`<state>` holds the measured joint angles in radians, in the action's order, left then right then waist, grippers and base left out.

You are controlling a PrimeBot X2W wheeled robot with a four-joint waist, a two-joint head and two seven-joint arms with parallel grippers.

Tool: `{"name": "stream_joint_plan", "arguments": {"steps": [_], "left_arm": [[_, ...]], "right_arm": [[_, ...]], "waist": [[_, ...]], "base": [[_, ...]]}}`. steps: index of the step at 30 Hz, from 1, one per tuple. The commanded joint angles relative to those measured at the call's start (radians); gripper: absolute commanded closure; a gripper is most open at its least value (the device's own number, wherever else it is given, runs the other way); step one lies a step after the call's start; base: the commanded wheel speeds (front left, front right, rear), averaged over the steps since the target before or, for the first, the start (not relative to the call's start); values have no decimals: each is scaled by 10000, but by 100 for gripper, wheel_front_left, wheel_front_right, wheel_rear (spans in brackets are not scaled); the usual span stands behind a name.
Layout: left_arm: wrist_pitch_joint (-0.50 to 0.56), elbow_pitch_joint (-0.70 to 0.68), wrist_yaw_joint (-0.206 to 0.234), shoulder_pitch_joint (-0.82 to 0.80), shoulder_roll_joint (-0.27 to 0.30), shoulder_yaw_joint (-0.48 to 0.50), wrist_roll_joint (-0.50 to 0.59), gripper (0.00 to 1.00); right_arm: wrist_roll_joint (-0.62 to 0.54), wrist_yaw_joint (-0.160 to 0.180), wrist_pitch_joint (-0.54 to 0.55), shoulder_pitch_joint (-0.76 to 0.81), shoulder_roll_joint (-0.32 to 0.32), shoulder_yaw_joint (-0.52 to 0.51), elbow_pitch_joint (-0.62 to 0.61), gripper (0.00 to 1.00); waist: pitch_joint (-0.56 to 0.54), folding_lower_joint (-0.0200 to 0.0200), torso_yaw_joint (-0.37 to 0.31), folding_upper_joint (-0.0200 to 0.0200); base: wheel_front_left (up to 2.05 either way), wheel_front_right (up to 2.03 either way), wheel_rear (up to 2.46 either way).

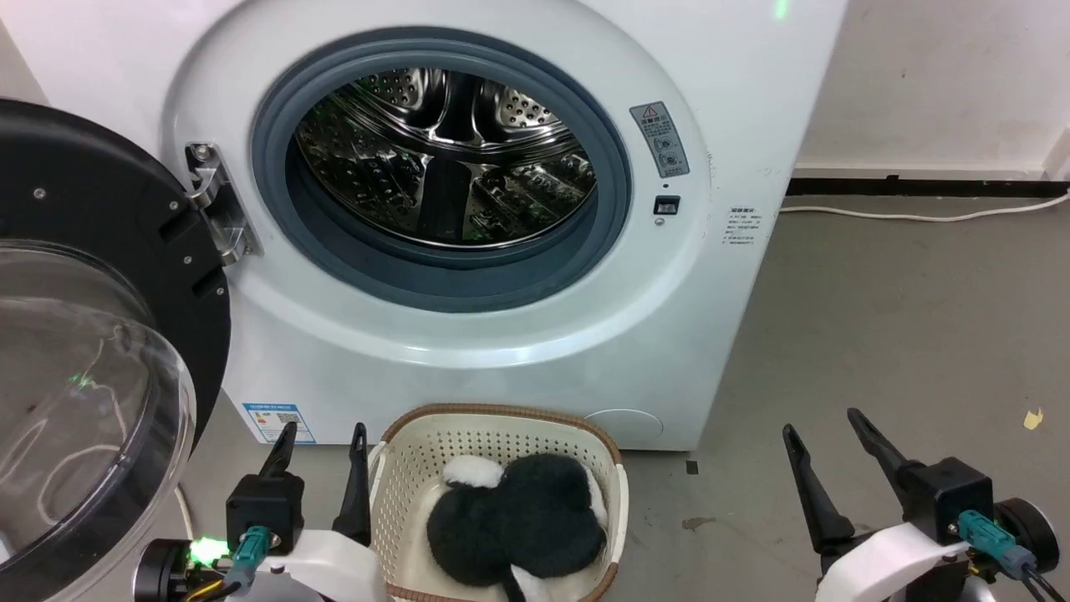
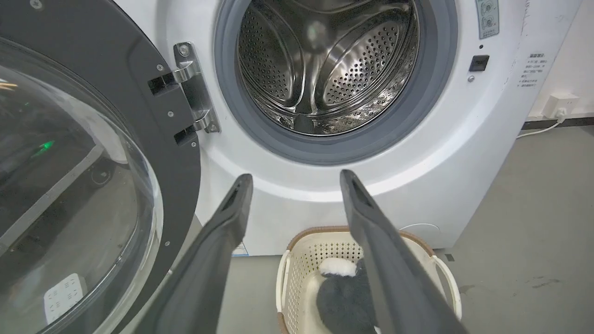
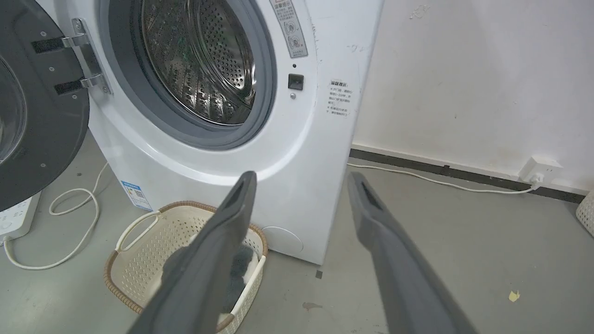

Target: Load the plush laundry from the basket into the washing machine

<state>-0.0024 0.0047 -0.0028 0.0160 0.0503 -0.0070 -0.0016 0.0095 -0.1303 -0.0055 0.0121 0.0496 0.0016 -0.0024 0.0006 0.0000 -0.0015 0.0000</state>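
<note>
The black plush laundry (image 1: 522, 518) with white patches lies inside the cream basket (image 1: 410, 468), which stands on the floor right in front of the white washing machine (image 1: 685, 334). The drum (image 1: 443, 159) shows bare steel, and the black-rimmed door (image 1: 92, 334) hangs swung wide to the left. My left gripper (image 1: 322, 439) is open just left of the basket. My right gripper (image 1: 823, 426) is open over bare floor well to the right. In the left wrist view the plush laundry (image 2: 341, 297) and basket (image 2: 297, 273) sit partly behind a finger. The right wrist view catches the basket (image 3: 153, 246) and a little of the plush laundry (image 3: 239, 269).
A white cable (image 1: 919, 216) runs along the wall base to a socket (image 3: 538, 169). A power strip (image 3: 14, 215) and looped cord (image 3: 69, 227) lie under the open door. The grey floor (image 1: 903, 334) stretches to the right of the machine, with a yellow scrap (image 1: 1034, 418).
</note>
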Motion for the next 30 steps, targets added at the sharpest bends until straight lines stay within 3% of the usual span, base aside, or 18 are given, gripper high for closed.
{"name": "stream_joint_plan", "arguments": {"steps": [1, 9, 30], "left_arm": [[-121, -27, 32, -20, 11, -64, 31, 0], [-289, -14, 28, -136, 77, -236, 25, 0], [-815, 976, -248, -1370, 875, -628, -4, 0]], "right_arm": [[80, 0, -92, 35, 0, -49, -9, 0], [247, 0, -260, -31, 1, -175, -39, 0], [938, -1, -823, -642, 2, -23, -702, 0]], "waist": [[20, 0, -12, 0], [325, 0, -135, 0], [2553, 0, -1220, 0]], "base": [[0, 0, 0], [0, 0, 0], [0, 0, 0]]}}
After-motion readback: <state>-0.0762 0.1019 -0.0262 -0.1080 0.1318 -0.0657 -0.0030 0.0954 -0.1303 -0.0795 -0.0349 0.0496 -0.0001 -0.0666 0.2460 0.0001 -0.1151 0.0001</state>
